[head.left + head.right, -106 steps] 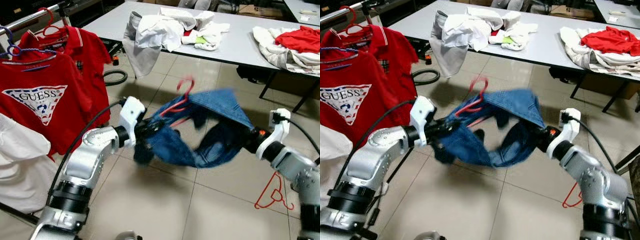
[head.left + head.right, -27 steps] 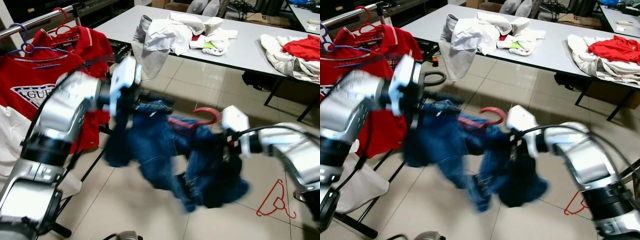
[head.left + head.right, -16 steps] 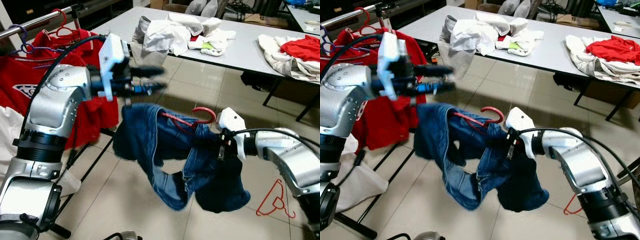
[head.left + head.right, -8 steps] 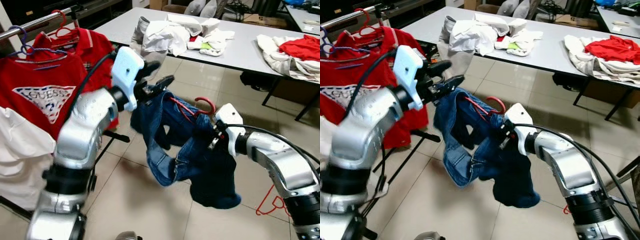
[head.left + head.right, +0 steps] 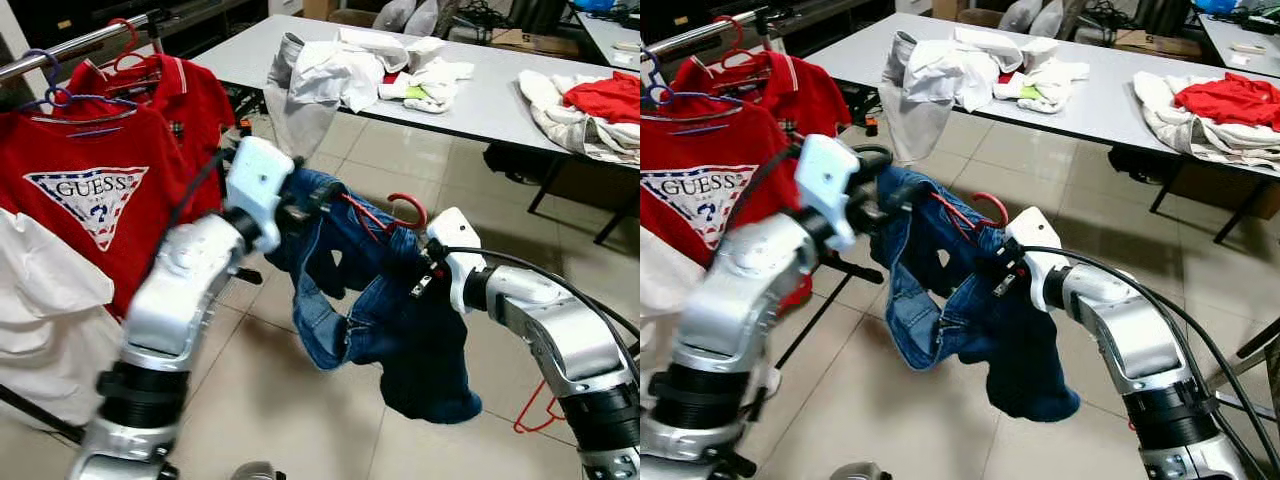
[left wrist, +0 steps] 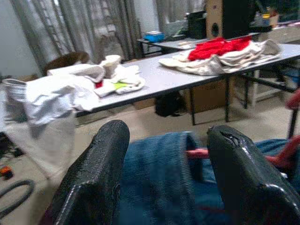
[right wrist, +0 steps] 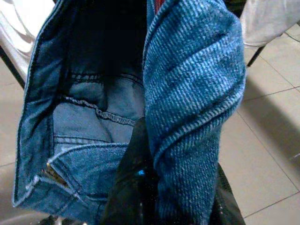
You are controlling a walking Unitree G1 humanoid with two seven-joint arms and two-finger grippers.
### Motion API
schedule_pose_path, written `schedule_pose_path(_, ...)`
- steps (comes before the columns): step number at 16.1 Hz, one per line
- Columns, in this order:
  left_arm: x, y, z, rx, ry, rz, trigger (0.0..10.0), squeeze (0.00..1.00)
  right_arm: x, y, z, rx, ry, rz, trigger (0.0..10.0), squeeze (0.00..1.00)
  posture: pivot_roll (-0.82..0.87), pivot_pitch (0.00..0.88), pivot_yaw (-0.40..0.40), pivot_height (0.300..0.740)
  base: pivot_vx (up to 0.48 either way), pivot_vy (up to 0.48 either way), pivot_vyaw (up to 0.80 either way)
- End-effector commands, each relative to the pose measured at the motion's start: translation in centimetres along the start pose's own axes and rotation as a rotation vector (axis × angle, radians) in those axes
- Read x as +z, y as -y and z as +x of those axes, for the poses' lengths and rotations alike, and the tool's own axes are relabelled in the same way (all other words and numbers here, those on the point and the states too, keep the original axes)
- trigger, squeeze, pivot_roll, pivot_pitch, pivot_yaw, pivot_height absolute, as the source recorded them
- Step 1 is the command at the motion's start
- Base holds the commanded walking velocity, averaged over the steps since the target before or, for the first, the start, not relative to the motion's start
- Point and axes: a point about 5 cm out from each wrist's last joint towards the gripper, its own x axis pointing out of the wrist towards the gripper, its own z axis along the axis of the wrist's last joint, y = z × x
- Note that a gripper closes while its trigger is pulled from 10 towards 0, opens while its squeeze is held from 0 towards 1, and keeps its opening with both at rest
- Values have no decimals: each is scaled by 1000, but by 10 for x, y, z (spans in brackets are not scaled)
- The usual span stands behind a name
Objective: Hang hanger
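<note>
Blue jeans point(image 5: 372, 300) hang in the air on a red hanger point(image 5: 400, 208) whose hook sticks up above the denim. My right gripper point(image 5: 422, 279) is shut on the jeans at their right side; in the right wrist view the denim point(image 7: 192, 93) drapes over a black finger point(image 7: 138, 187). My left gripper point(image 5: 318, 196) is at the jeans' upper left edge. The left wrist view has its fingers point(image 6: 96, 173) wide apart, open, with a fold of denim point(image 6: 154, 178) and a bit of red hanger point(image 6: 201, 152) between them. The clothes rail point(image 5: 70, 45) runs at the far left.
Red shirts point(image 5: 90, 190) and a white garment point(image 5: 45, 320) hang on the rail, one on a purple hanger point(image 5: 45, 96). A grey table point(image 5: 500, 95) behind carries piles of clothes point(image 5: 350, 60). Another red hanger point(image 5: 545, 405) lies on the tiled floor at right.
My left gripper, raised and apart from the jeans a second ago, has moved to their upper left edge. The right gripper has moved the jeans toward the left.
</note>
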Motion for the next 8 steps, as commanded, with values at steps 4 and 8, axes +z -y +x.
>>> schedule_pose_path(4, -4, 5, 1, -12, 0, -63, 10000, 0, 14, 1, -3, -12, 49, -26, 0, 0, 68, 0, -3, 740, 0, 0, 0)
schedule_pose_path(8, -19, -4, 3, 94, -95, 35, 10000, 0, 16, -1, 0, 8, 57, -31, 0, 0, 69, 0, -6, 740, 0, 0, 0)
